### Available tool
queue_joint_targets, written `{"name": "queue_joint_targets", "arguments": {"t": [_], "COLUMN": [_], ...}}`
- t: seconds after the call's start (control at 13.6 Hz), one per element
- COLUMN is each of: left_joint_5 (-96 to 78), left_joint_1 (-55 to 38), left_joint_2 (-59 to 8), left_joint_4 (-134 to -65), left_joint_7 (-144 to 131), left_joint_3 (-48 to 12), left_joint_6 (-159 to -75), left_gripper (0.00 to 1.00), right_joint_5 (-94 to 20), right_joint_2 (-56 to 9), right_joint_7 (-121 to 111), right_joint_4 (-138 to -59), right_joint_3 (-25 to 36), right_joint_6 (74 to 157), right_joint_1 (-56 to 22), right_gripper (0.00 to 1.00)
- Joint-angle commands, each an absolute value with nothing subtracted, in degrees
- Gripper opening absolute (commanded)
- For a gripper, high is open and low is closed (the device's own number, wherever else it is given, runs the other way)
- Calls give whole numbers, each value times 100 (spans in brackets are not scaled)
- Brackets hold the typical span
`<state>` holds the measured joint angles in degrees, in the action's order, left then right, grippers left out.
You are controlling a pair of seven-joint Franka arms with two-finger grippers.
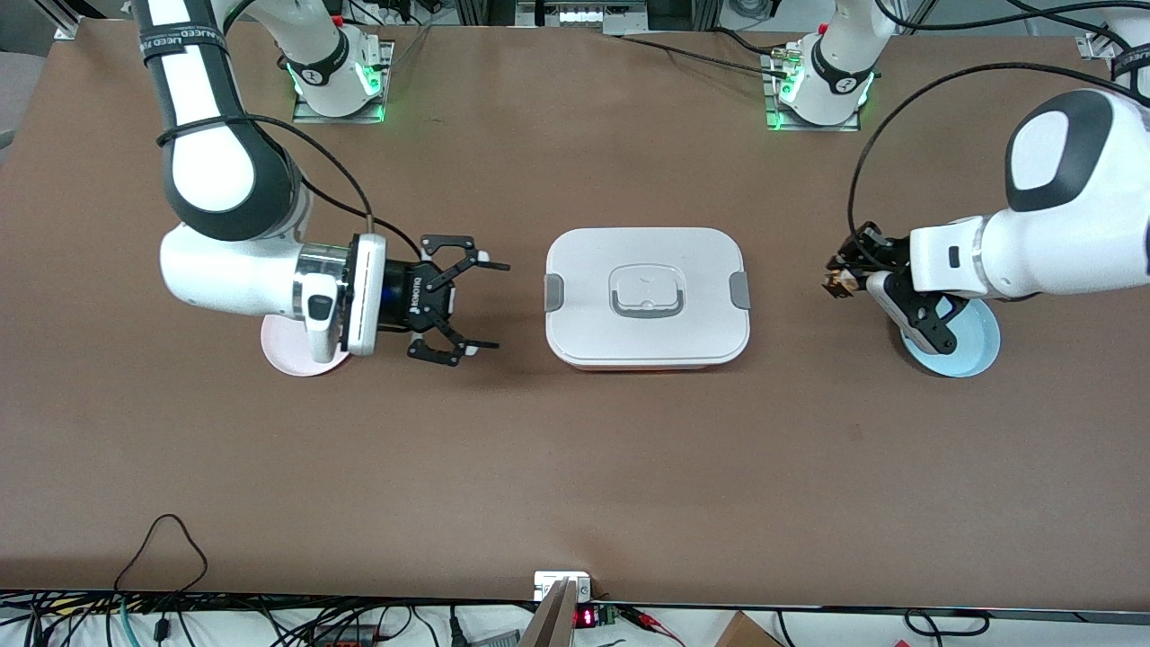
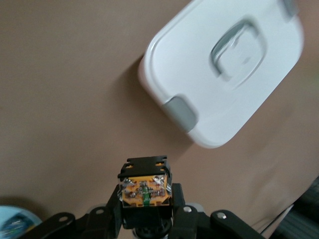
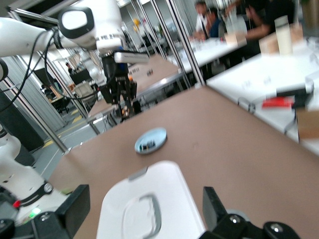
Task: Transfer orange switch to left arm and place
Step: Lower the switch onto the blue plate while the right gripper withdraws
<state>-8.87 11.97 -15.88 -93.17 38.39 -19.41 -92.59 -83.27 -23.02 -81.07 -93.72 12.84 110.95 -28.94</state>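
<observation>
The orange switch (image 1: 842, 284) is a tiny orange and black block, and my left gripper (image 1: 844, 280) is shut on it. It hangs over the table between the box (image 1: 647, 296) and a light blue plate (image 1: 975, 352). In the left wrist view the switch (image 2: 145, 187) sits between the black fingers (image 2: 113, 208), with the white lidded box (image 2: 224, 74) ahead. My right gripper (image 1: 476, 305) is open and holds nothing, and it points at the box from the right arm's end. The right wrist view shows the box (image 3: 144, 214) between its open fingers (image 3: 213, 201) and, farther off, the left gripper (image 3: 123, 110).
A pink plate (image 1: 289, 353) lies under the right arm's wrist. The light blue plate (image 3: 150, 141) holds a small dark item. A small device (image 1: 561, 586) and cables lie at the table edge nearest the front camera.
</observation>
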Motion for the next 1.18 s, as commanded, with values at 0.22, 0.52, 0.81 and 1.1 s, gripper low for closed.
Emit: {"name": "queue_joint_targets", "arguments": {"t": [0.22, 0.52, 0.81, 1.1], "left_joint_5": [1764, 2293, 2934, 3173], "left_joint_1": [1677, 2520, 3400, 3586], "left_joint_2": [-2328, -2347, -2696, -3023], "left_joint_4": [-9237, -10315, -11196, -11477], "left_joint_7": [6859, 8856, 9352, 9343], "left_joint_3": [-1960, -1960, -1960, -1951], "left_joint_6": [-9525, -11421, -13084, -13788], "left_gripper": [15, 13, 14, 15], "right_joint_5": [-6587, -5277, -3881, -2000], "right_joint_2": [-1899, -1828, -1828, -1811], "right_joint_7": [-4172, -2579, -1067, -300], "right_joint_4": [-9475, -9475, -9475, -9133], "right_joint_3": [1283, 1327, 1336, 1336], "right_joint_6": [10548, 9915, 9537, 8914], "right_joint_1": [-2874, -2752, -2549, -2444], "right_gripper": [100, 100, 100, 100]}}
